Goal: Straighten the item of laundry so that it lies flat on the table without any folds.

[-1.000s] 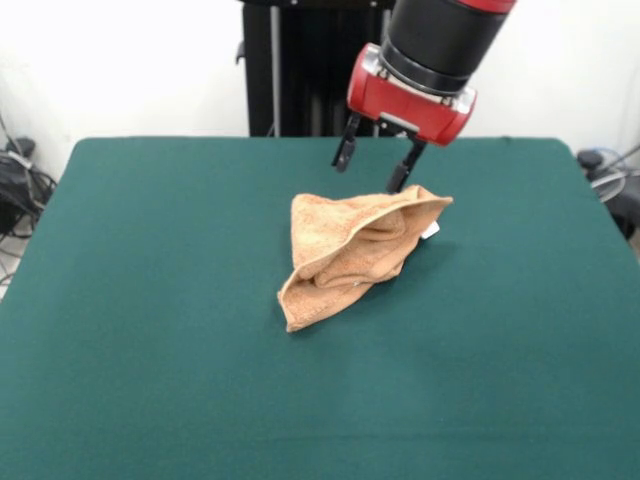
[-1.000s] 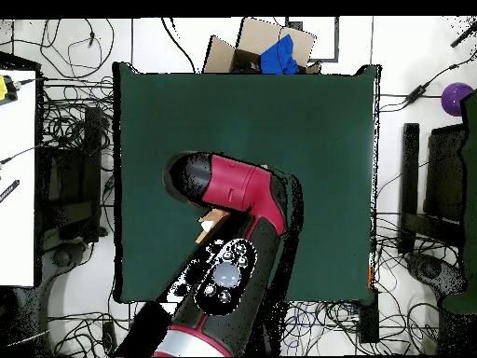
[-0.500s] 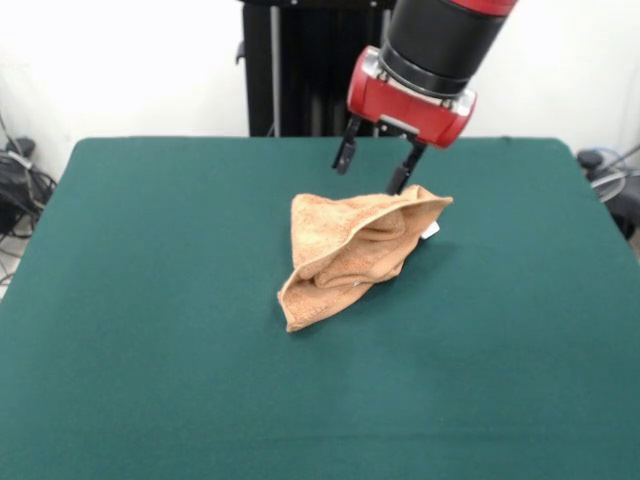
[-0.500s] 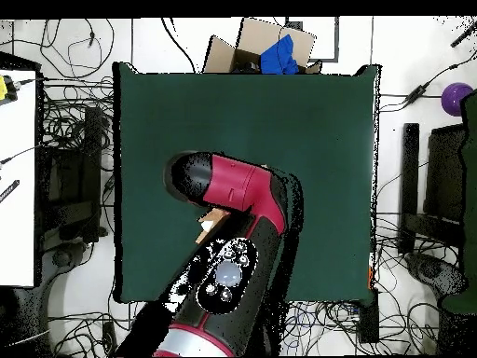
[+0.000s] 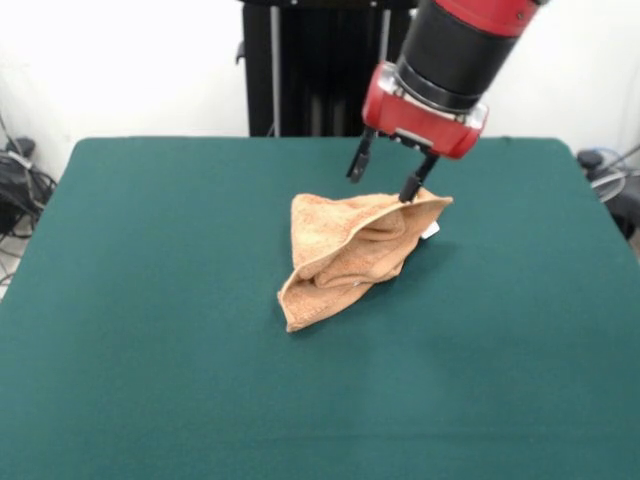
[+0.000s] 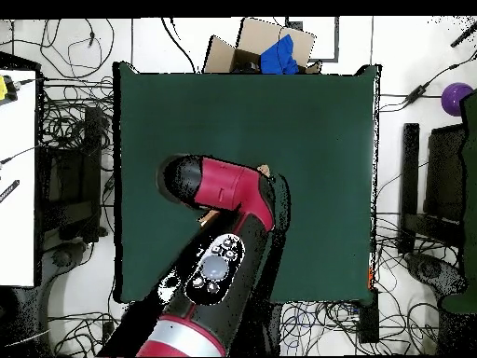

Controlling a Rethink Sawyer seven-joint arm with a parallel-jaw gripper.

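The orange-tan towel [image 5: 352, 253] lies crumpled near the middle of the green table [image 5: 150, 360], bunched into a rough wedge with one rolled fold running down toward its lower left corner and a raised upper edge that peaks at the right. A small white tag [image 5: 430, 231] pokes out just under that raised right corner. Nothing about it is flat; several layers overlap and the hem curls over itself. Directly above the towel's upper right edge hangs the gripper [image 5: 385, 176], its two dark fingers [image 5: 357, 162] spread apart with clear green showing between them. The right-hand fingertip sits at or just touching the raised edge of the cloth, while the other one hangs over bare table just behind the towel; the pincer holds nothing. Above it, the red wrist collar and black forearm slant up to the right. In the overhead view the arm [image 6: 219, 191] covers nearly all of the towel, leaving only small slivers of tan [image 6: 264, 171] at its edges. Beyond the table's far edge in that view, an open cardboard box [image 6: 244, 45] holds something blue [image 6: 279, 54].
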